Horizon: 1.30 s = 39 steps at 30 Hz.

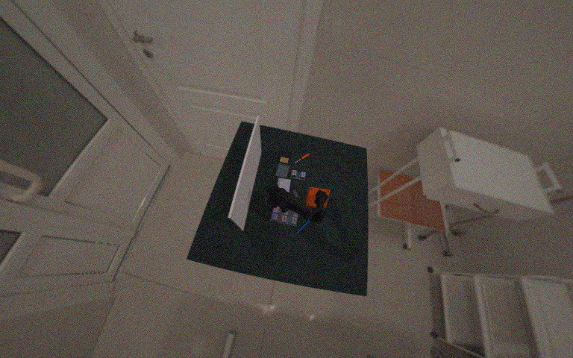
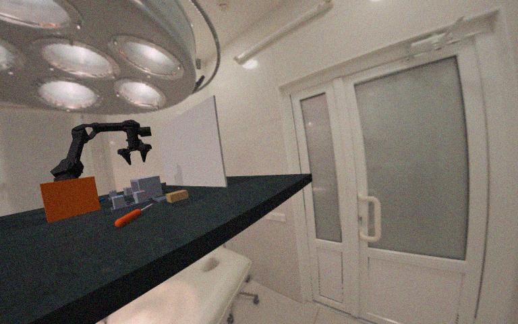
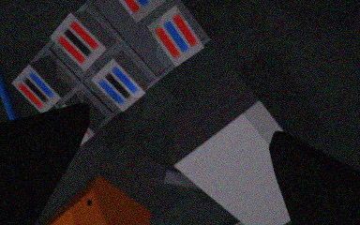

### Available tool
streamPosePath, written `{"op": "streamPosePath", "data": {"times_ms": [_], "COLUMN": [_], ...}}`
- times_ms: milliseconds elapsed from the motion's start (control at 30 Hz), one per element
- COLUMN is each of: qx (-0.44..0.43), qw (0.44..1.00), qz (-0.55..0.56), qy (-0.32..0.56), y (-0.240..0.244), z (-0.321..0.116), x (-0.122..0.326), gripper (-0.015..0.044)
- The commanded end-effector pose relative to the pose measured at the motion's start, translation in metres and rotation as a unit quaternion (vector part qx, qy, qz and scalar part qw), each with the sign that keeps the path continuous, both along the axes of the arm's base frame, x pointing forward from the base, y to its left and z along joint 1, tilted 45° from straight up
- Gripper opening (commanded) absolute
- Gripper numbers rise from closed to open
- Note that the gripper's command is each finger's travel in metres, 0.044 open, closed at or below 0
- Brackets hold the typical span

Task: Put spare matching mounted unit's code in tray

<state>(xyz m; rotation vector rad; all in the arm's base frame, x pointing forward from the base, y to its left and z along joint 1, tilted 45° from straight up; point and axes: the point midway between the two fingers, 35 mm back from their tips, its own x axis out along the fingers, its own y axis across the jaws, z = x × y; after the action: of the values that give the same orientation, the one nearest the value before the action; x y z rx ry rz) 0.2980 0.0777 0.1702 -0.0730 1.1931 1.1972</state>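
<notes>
The mounted unit (image 1: 284, 183) (image 2: 152, 186) (image 3: 225, 164) is a pale grey box; its back code does not show. My open, empty gripper (image 2: 137, 163) (image 3: 180, 122) hangs high above the table objects. In the wrist view, a rack at upper left holds several striped spares: red-black-red (image 3: 78, 42), red-blue-red (image 3: 175, 35), blue-black-blue (image 3: 118, 85) and red-black-blue (image 3: 36, 89). One more is cut by the top edge, and another is mostly behind the left finger. A second rack holds two spares (image 1: 294, 172) (image 1: 303, 174). The grey square tray (image 1: 282, 170) looks empty.
A tall white panel (image 1: 249, 173) (image 2: 194, 145) stands behind the unit. An orange block (image 1: 311, 194) (image 2: 70, 198) (image 3: 94, 206) stands under the arm base. An orange screwdriver (image 1: 305, 156) (image 2: 128, 218), a tan block (image 1: 284, 160) (image 2: 177, 196) and a blue rod (image 1: 303, 226) (image 3: 6, 100) lie around.
</notes>
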Motion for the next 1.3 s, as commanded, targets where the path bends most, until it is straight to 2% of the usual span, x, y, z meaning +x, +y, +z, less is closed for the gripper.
{"op": "streamPosePath", "data": {"times_ms": [0, 333, 500, 667, 700, 1267], "qx": [0.013, 0.064, 0.065, 0.063, 0.064, 0.064], "qw": [0.994, 0.926, 0.924, 0.924, 0.924, 0.924], "qz": [0.082, 0.279, 0.282, 0.282, 0.282, 0.283], "qy": [-0.069, -0.247, -0.25, -0.25, -0.251, -0.251], "y": [0.021, 0.054, 0.055, 0.072, 0.078, 0.1], "z": [0.01, 0.018, 0.018, 0.008, 0.004, -0.011], "x": [-0.041, -0.146, -0.147, -0.147, -0.147, -0.148], "gripper": [0.044, 0.044, 0.044, 0.0309, 0.03, 0.03]}}
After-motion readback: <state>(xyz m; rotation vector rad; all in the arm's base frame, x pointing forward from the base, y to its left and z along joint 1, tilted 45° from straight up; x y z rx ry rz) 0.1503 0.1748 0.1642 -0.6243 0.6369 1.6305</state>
